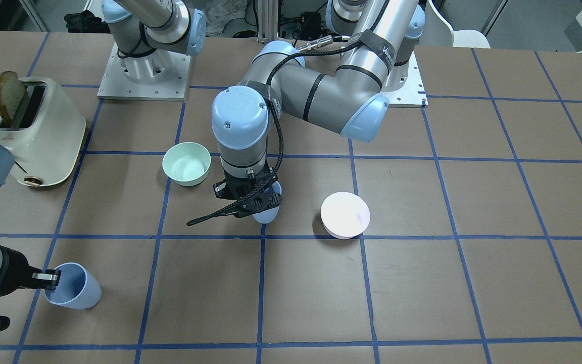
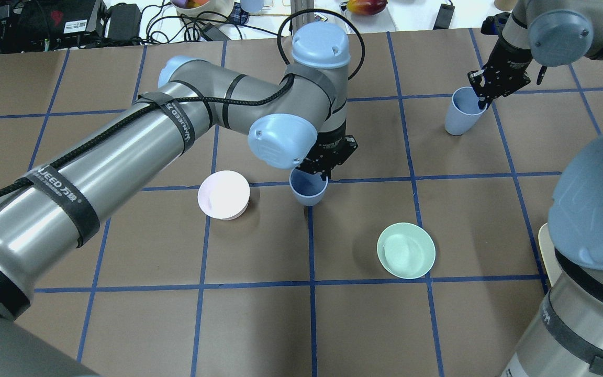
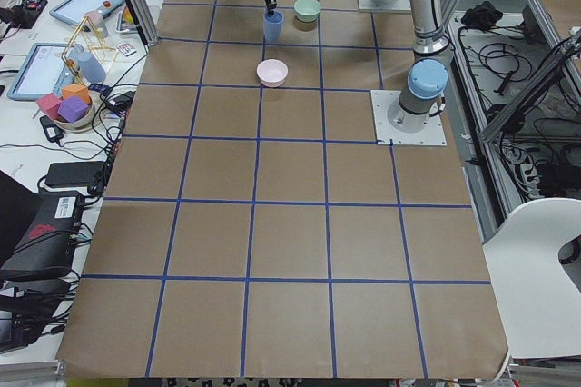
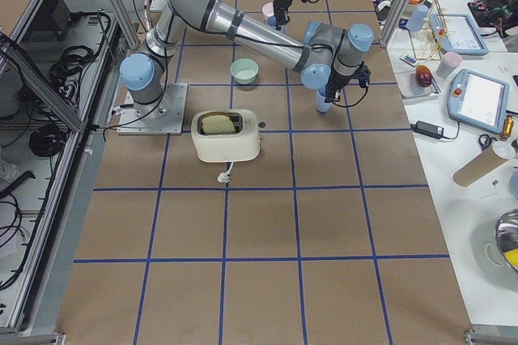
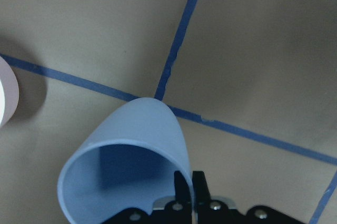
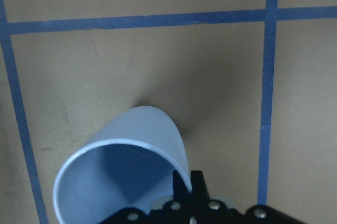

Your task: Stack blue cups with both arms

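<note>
Two pale-blue cups are in view. My left gripper point(image 2: 324, 176) is shut on the rim of one blue cup point(image 2: 308, 187) near the table's middle, over a blue tape crossing. The left wrist view shows its fingers point(image 5: 184, 188) pinching the cup wall point(image 5: 131, 145). My right gripper point(image 2: 480, 101) is shut on the rim of the other blue cup point(image 2: 460, 114) at the far right. That cup leans in the front view point(image 1: 73, 287), and the right wrist view shows the fingers point(image 6: 197, 188) on its rim point(image 6: 126, 161). I cannot tell whether either cup is off the table.
A pale pink bowl point(image 2: 224, 195) sits left of the middle cup and a mint-green bowl point(image 2: 406, 250) sits nearer the robot on the right. A cream toaster point(image 1: 38, 132) with toast stands by the right arm. The right arm's elbow point(image 2: 594, 199) looms at the overhead view's right edge.
</note>
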Available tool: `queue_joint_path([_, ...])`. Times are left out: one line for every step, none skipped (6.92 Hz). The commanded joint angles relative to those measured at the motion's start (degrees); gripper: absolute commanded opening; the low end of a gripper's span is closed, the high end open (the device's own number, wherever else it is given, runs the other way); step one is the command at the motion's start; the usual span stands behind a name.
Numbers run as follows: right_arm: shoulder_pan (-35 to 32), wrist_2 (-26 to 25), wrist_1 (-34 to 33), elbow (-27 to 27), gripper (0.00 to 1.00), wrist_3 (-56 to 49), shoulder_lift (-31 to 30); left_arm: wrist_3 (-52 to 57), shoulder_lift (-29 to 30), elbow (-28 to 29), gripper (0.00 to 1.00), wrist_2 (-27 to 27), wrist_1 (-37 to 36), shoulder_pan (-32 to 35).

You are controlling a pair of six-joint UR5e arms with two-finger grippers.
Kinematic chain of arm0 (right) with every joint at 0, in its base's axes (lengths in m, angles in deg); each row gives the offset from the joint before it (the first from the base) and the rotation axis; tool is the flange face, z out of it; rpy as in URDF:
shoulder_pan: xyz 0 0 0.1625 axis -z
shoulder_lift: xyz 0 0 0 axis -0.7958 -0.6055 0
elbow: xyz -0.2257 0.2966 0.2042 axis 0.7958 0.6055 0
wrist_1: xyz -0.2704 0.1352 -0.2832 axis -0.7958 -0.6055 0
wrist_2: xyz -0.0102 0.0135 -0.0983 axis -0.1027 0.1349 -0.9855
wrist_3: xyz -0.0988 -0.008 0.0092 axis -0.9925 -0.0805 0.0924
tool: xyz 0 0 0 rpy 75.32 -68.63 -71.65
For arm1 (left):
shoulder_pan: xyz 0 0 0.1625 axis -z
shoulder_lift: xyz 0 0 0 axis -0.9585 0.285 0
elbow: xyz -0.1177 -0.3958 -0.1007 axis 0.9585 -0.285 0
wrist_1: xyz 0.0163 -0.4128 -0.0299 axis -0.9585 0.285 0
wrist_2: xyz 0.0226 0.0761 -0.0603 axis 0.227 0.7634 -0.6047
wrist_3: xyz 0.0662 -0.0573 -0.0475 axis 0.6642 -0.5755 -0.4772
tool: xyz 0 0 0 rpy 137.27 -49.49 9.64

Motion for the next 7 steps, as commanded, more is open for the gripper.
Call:
queue_joint_path([-0.42,-0.03,0.87,1.33,0.00,0.45,-1.27,-1.33,-0.61,-4.39,0.99,-0.06,-1.00,0.73])
queue_joint_path([-0.86,0.23,4.01,3.17,0.00,0.71,-1.71,-2.38,-1.82,-3.79,1.00,-3.10,-2.57,0.30])
queue_joint_path([-0.95,2.40,8.13,4.67,0.00,1.50,-2.67,-2.47,-3.39,-1.78,1.00,-4.70,-1.80,-0.66])
queue_joint_path([-2.52,3.21,11.21,5.20,0.00,4.37,-4.34,-1.26,-5.41,1.03,1.00,-4.37,3.25,-3.63])
queue_joint_path([-5.84,3.30,15.25,5.12,0.00,8.49,-7.14,1.98,-7.43,4.19,1.00,-4.45,7.91,-8.45])
queue_joint_path([-9.01,4.17,19.29,4.95,0.00,12.19,-9.17,8.97,-9.80,7.18,1.00,-4.45,15.01,-13.54])
queue_joint_path([-11.39,7.32,23.25,4.68,0.00,17.01,-9.80,20.70,-14.09,8.51,1.00,-3.67,21.00,-16.55])
